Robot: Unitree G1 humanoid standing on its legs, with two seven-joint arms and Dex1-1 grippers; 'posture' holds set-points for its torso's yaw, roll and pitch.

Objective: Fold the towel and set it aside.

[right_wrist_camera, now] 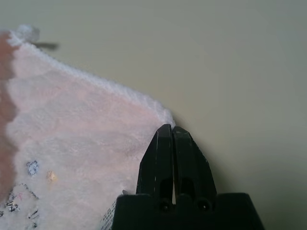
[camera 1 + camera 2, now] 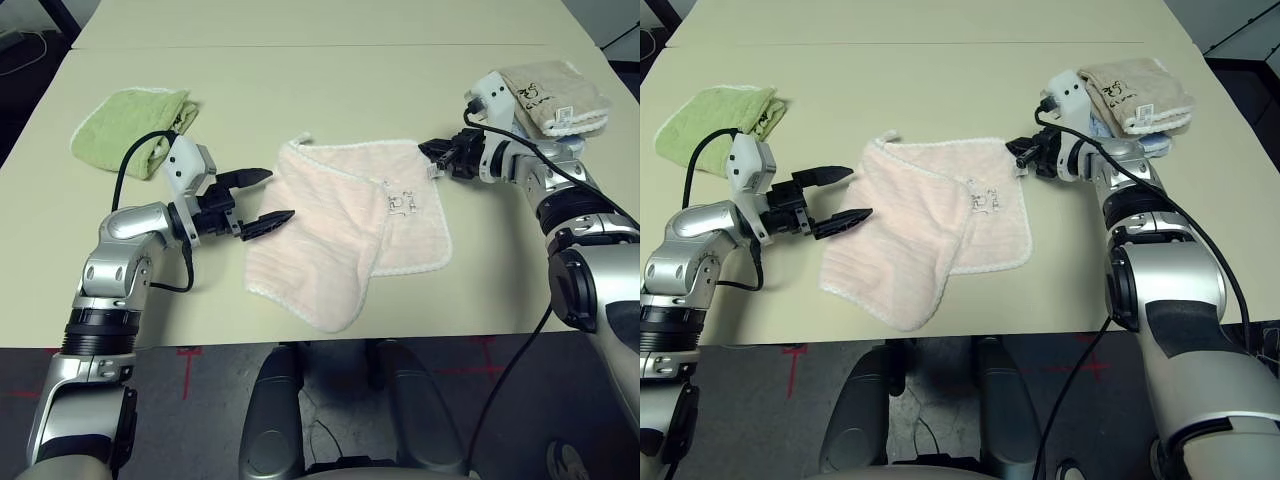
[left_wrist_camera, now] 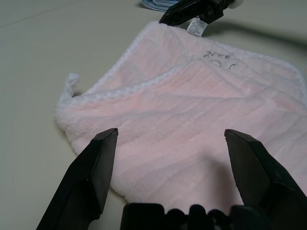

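The towel (image 2: 350, 235), partly folded over itself, lies at the centre of the surface (image 2: 300, 90). Right gripper (image 2: 432, 150): jaws clenched at its tagged corner. Left gripper (image 2: 268, 196): jaws released beside its opposite edge.

- Towel (image 2: 350, 235): folded flap is covering the layer beneath; embroidered mark (image 2: 399, 200) too small to read.
- Right gripper (image 1: 172, 132): fingers pressed together at the towel's corner; whether cloth is lying between them is not showing.
- Light blue towel (image 2: 1155, 143): lying mostly hidden under the beige towel (image 2: 1135, 92).
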